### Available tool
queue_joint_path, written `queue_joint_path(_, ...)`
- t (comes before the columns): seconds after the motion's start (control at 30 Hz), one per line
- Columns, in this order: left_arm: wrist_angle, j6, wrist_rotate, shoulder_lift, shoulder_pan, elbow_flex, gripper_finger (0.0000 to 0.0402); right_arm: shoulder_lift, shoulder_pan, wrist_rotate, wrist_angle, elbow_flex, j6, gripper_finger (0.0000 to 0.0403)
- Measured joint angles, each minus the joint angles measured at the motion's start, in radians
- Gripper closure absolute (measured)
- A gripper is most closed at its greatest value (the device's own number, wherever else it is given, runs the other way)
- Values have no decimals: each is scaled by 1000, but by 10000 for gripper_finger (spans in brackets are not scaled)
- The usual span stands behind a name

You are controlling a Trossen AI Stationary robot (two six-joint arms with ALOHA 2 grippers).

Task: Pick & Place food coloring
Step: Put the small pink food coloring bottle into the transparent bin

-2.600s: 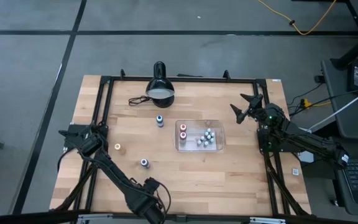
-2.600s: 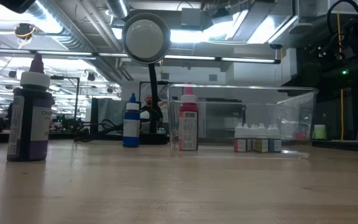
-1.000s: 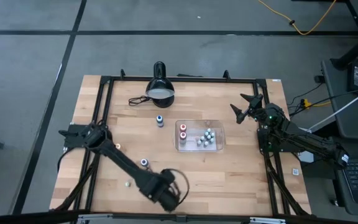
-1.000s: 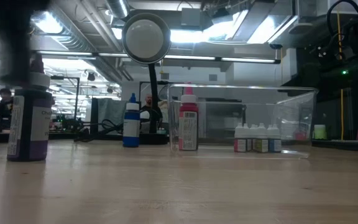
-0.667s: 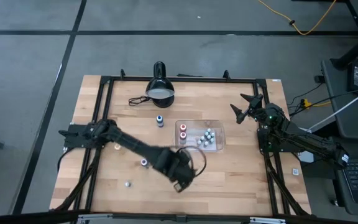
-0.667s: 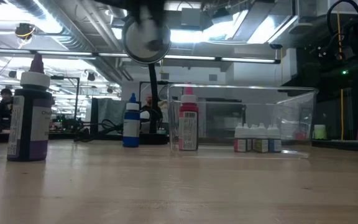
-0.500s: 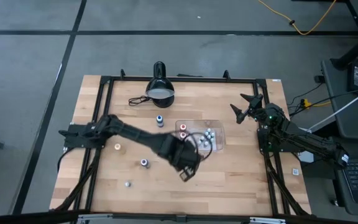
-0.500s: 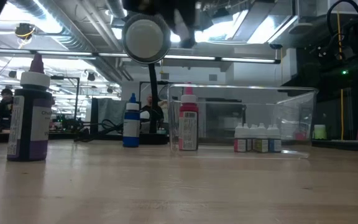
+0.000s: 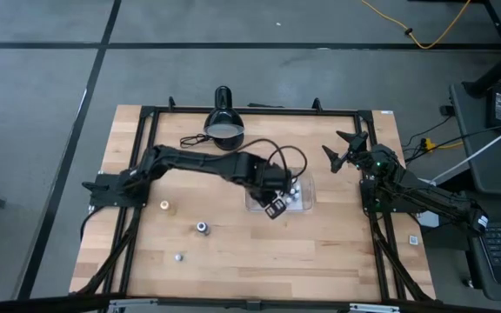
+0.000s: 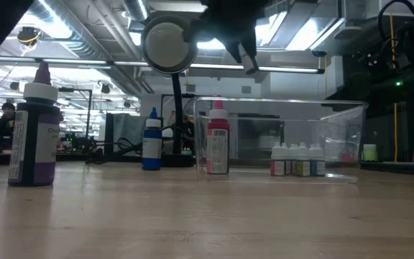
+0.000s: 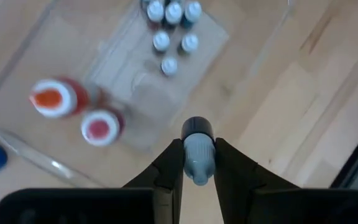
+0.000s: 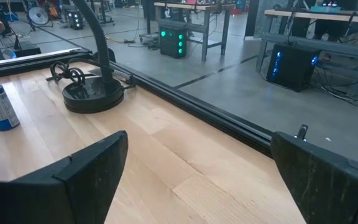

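My left gripper [image 9: 277, 207] hangs above the near side of the clear tray [image 9: 310, 202], shut on a tiny food coloring bottle [image 11: 197, 149] with a pale grey body and a dark end. It also shows high in the low view [image 10: 249, 57]. Inside the tray stand two red-topped bottles [image 11: 101, 126] and several small pale ones [image 11: 169, 38]. Loose bottles stand on the table: an orange one [image 9: 164, 206], a dark one [image 9: 202, 228] and a tiny one [image 9: 178, 256]. My right gripper [image 9: 342, 149] waits open at the far right. My left gripper pinches the bottle's pale grey part [image 11: 197, 165] between its two fingers [image 11: 174, 163]. The fingers point steeply down from above. The bottle's dark end [image 11: 197, 129] sticks out beyond the fingertips. The bottle is lifted clear, above the tray.
A black desk lamp [image 9: 224, 126] stands at the far edge, its cord beside it. A blue-capped bottle [image 10: 152, 140] stands left of the tray, under my left arm in the high view. Black frame rails [image 9: 250, 110] border the table.
My left gripper has swung from near the table's near edge toward the far right and risen, rolling its wrist, to a place above the tray. It has closed, carrying the small bottle clear of the table.
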Motion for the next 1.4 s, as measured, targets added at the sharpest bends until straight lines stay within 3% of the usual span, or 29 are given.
queue_joint_path(0.37,92,185,22,46,47,0,339,0,0,0,0,0,-1,8)
queue_joint_path(0.6,96,297,-32,87,51,0,339,0,0,0,0,0,-2,8)
queue_joint_path(1.4,112,632,-80,196,42,0,339,3,0,0,0,0,-2,8)
